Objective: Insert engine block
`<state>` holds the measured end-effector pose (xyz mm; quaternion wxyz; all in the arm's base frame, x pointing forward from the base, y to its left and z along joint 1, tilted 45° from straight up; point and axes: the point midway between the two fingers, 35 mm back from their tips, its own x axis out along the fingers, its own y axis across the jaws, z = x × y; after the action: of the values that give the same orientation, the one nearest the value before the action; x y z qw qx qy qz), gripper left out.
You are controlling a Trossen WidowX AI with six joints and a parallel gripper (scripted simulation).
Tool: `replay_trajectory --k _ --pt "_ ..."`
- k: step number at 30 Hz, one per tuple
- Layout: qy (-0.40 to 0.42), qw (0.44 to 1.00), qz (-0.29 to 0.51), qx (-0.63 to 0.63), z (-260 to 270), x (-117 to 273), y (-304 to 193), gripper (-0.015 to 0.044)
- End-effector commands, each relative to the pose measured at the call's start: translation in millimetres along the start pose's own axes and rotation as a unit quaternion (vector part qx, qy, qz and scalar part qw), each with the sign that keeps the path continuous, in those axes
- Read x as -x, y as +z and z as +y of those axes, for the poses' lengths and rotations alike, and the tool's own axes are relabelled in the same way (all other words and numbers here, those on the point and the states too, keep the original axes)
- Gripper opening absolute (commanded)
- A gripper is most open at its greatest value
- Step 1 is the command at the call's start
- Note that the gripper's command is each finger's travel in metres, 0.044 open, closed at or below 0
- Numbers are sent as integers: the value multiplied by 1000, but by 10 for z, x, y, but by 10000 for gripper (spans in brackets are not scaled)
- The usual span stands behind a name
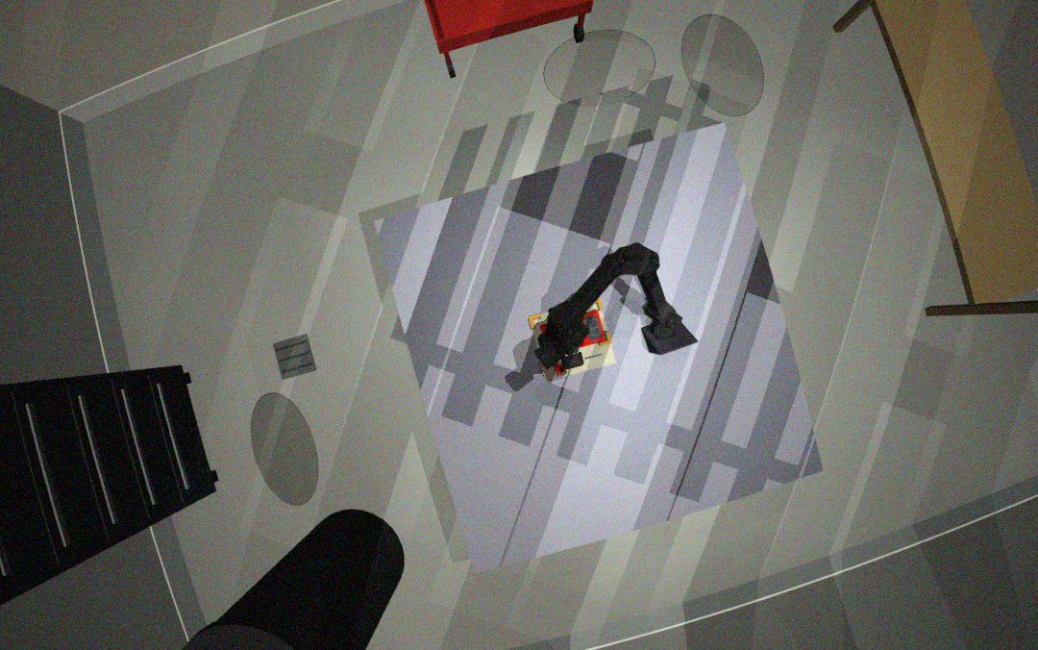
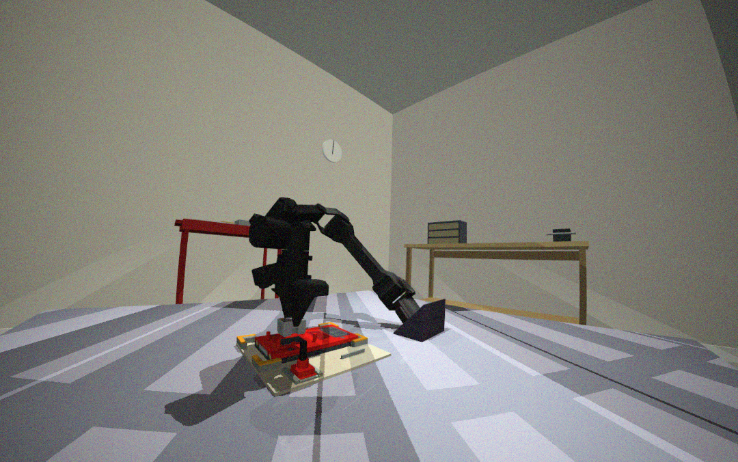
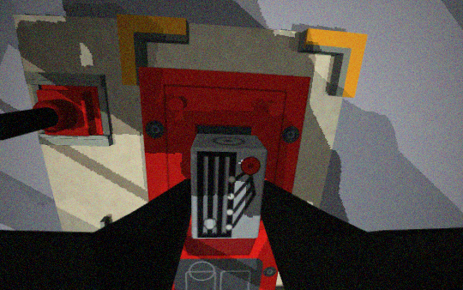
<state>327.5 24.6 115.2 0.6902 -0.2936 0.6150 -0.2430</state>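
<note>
The engine block is a grey box with black stripes and a red round cap on the face toward the wrist camera. My gripper is shut on it, one black finger on each side. The block is over the red car body, standing proud of its top. A dark edge of the opening shows just beyond the block in the wrist view; the rest is hidden. The rib and the block's underside cannot be made out. In the top view the arm covers block and fingers.
The car body lies on a cream board between orange corner brackets. A red piece with a black bent handle stands in a grey frame beside the car, left in the wrist view.
</note>
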Motion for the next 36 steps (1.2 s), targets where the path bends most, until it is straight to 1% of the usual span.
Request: replay_trajectory --k 1,36 --pt "-1 1000 -1 2 -3 -12 1 160" --pt "-1 1000 -1 0 -2 -122 0 160"
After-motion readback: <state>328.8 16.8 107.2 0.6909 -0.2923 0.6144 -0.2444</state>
